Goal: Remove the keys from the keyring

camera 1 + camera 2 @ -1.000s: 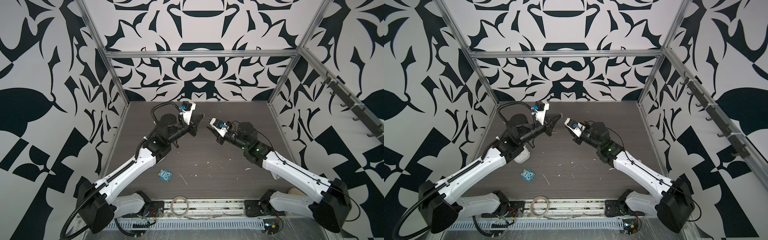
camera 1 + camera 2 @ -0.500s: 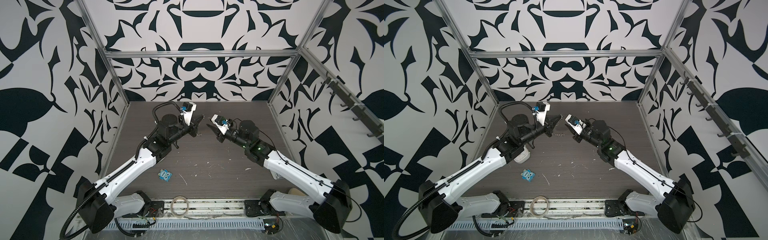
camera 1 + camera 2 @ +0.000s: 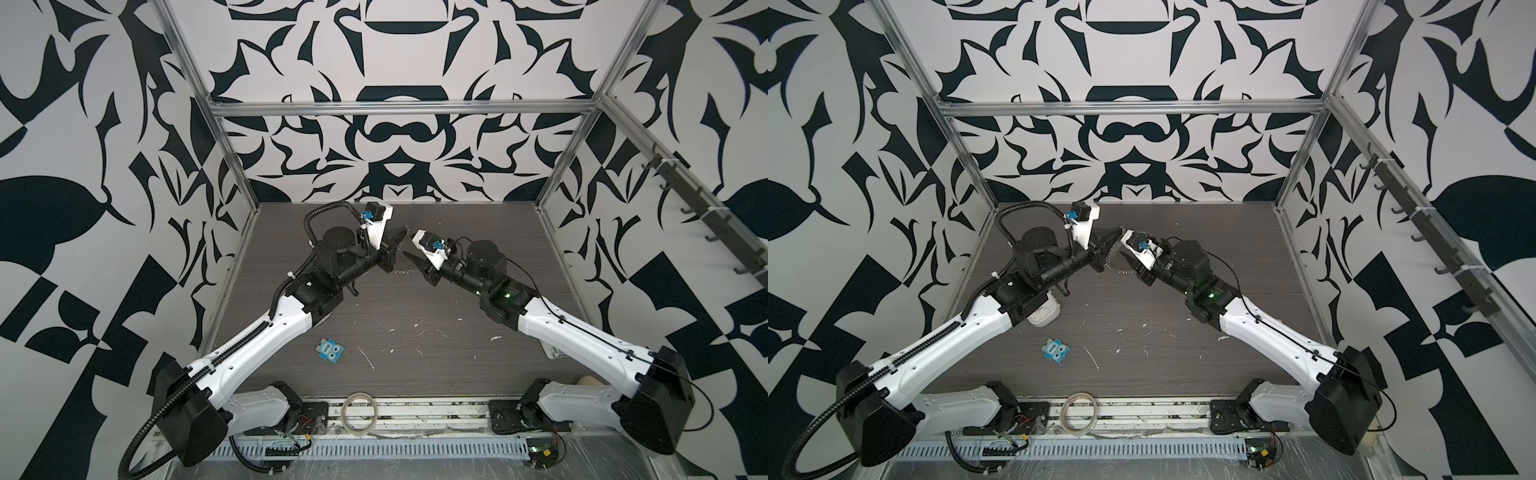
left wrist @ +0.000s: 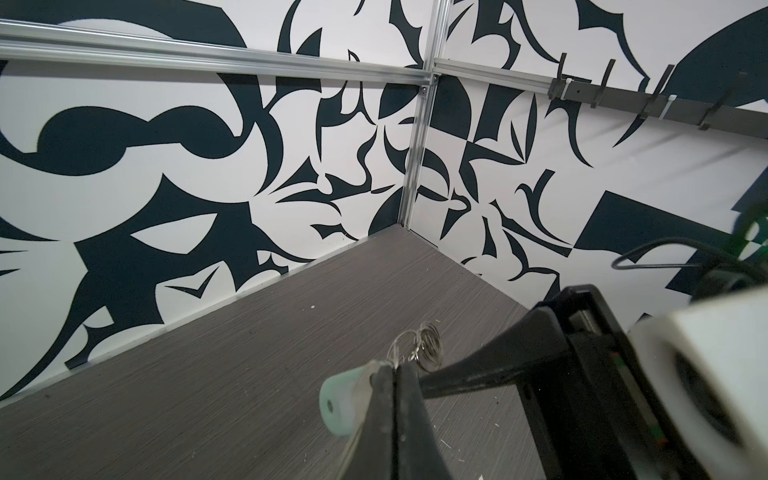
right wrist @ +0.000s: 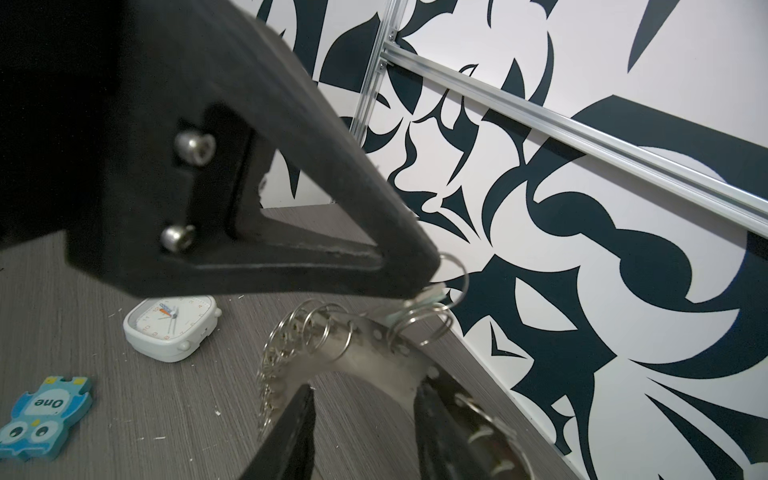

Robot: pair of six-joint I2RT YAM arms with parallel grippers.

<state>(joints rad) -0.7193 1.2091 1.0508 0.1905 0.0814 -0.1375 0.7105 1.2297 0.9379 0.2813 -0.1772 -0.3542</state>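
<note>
The bench lies under both my arms, which meet nose to nose over its far half. Between them is the keyring, a flat grey disc with a holed rim and a fringe of small wire rings. It is up off the bench and tilted.

My right hand is at the lower side of the keyring, with its two fingers set well apart. Bench shows through the gap, and the disc's band crosses it. One finger overlaps the metal, but I cannot tell whether it presses there. I count this hand as open, with no sure hold on anything.

My left hand is just above the upper rim of the keyring and is closed tight. In its own wrist view the fingers meet with no gap on the key, gripping it by its mint plastic tag. The tag juts out sideways from the pinch, its long axis across my fingers rather than along them. I cannot make out the metal part of the key clearly. One of the wire rings seems to run from the tag down to the rim, so the key and keyring look joined.

The left hand is therefore the one on the key, and the keyring lies below it, toward my right hand. I judge that the coming move turns on that short link. The disc needs steadying from below before I can work the key away from the rim.
</note>
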